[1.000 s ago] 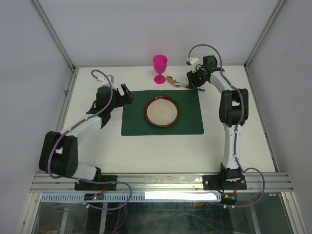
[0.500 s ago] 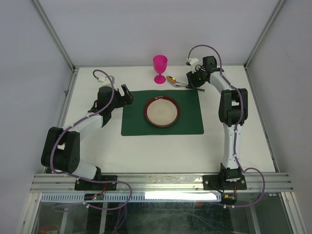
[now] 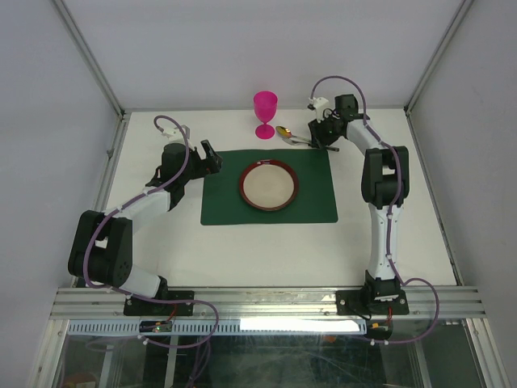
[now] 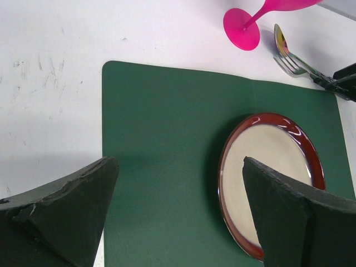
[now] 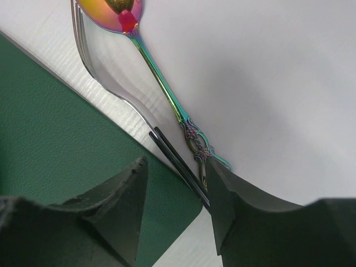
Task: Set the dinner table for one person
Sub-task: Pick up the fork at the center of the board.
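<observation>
The white dinner table [image 3: 161, 242] carries a dark green placemat [image 3: 315, 202] with a red-rimmed cream plate [image 3: 268, 184] on it. A pink goblet [image 3: 265, 107] stands behind the mat. An iridescent spoon [image 5: 161, 83] and a black-handled fork [image 5: 169, 147] lie side by side at the mat's far right corner. My right gripper [image 5: 178, 163] is open and low, its jaws either side of the fork's handle, the spoon's handle against the right finger. My left gripper [image 4: 179, 161] is open and empty above the mat's left part [image 4: 167, 122], beside the plate [image 4: 267, 161].
Aluminium frame rails [image 3: 113, 162] edge the table, with grey walls behind and at both sides. The goblet's foot [image 4: 242, 29] is just beyond the mat's far edge, close to the spoon's bowl [image 4: 280, 38].
My left arm has shifted slightly, its gripper staying at the mat's left edge. My right gripper has barely moved at the cutlery.
</observation>
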